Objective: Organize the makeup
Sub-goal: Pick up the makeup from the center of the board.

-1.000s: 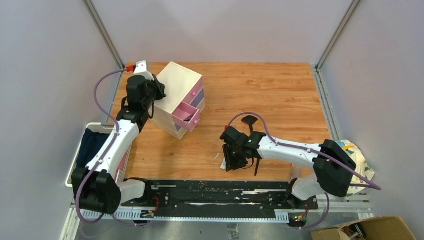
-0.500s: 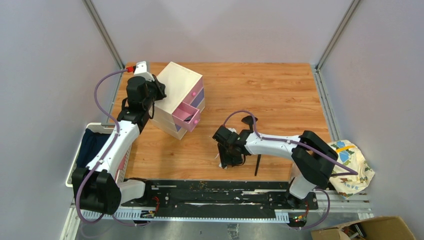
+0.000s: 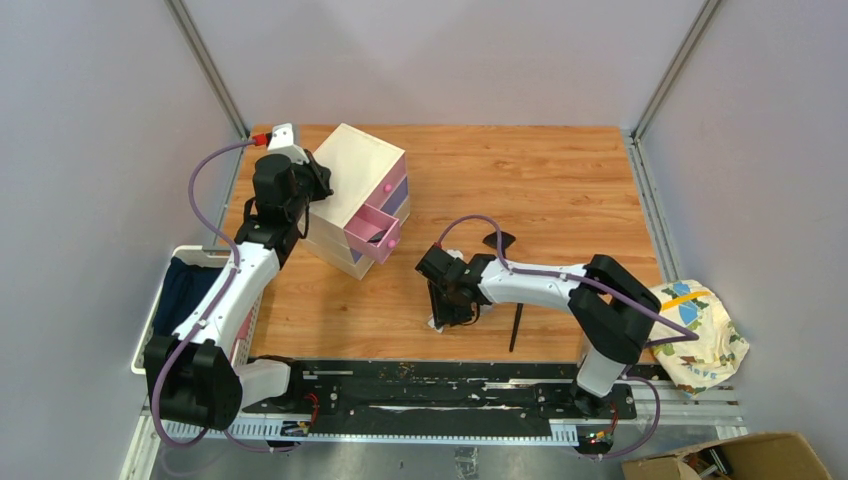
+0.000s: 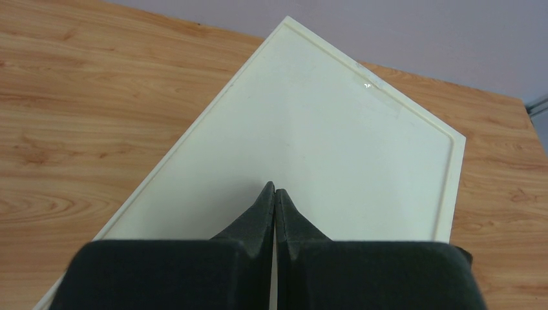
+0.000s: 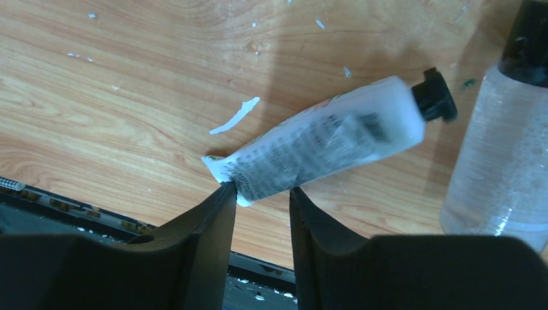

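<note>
A white squeeze tube [image 5: 323, 145] with a black cap lies on the wood, printed side up. My right gripper [image 5: 260, 188] is open, and its two tips straddle the tube's crimped end and touch it. A clear bottle [image 5: 497, 148] with a dark top lies just right of the tube. From above, my right gripper [image 3: 450, 308] is low near the table's front edge, with a slim black brush [image 3: 516, 328] to its right and a black fan-shaped brush [image 3: 497, 240] behind. My left gripper [image 4: 274, 189] is shut and empty, resting over the cream box's lid [image 4: 336, 129].
The cream box [image 3: 360, 165] stands at the back left with a pink drawer [image 3: 372, 230] pulled open. A white basket [image 3: 160, 300] holding dark cloth hangs off the left edge. A patterned cloth [image 3: 705, 330] lies at the right. White flecks dot the wood by the tube.
My right gripper has slid left along the front edge to the tube, and its jaws stayed about as open as before. The left arm has not moved.
</note>
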Available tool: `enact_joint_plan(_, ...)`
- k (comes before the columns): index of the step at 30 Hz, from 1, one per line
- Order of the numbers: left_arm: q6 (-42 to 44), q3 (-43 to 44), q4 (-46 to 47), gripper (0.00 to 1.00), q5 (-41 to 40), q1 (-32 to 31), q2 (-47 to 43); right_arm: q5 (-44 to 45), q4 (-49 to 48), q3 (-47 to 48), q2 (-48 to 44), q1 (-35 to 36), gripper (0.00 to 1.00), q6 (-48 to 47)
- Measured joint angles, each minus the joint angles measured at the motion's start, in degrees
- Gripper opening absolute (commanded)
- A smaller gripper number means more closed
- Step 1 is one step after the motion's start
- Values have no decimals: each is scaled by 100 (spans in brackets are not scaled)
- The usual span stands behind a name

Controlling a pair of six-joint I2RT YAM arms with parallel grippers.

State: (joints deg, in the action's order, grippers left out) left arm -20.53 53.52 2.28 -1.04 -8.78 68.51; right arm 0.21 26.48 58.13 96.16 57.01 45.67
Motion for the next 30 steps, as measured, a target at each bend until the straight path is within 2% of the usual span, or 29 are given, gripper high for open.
enact_joint_plan(6,-2,-28,46,0,2,0,-4,162,155,105,96,59,38,83)
enact_joint_plan(20,0,-61,101,0,2,0,-11,442,509,1333,1005,76,37,-205)
enact_joint_plan(30,2,-61,101,0,2,0,-11,752,612,1755,1032,-138,36,-651)
